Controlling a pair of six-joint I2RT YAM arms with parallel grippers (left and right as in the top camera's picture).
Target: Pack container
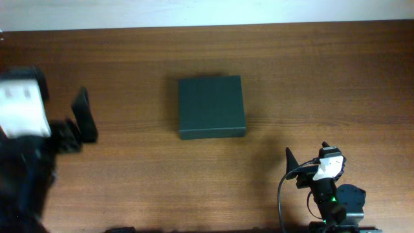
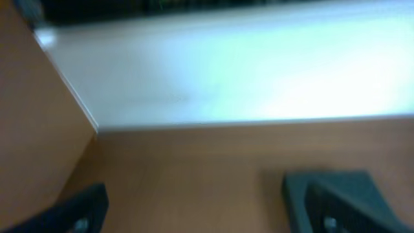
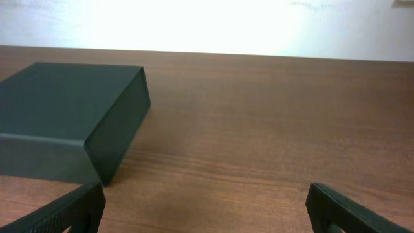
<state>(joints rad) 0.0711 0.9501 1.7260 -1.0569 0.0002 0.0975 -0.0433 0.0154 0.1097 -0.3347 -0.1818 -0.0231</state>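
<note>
Dark green square cardboard container (image 1: 211, 107) lies closed on the brown wooden table (image 1: 323, 77) within reach; left gripper (image 2: 207, 217) and right gripper (image 3: 207, 213) stand wide open, empty.

Container (image 1: 211, 107) mid-table, open tabletop (image 1: 323, 77) all around

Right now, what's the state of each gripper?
Left gripper: open, holding nothing.
Right gripper: open, holding nothing.
</note>
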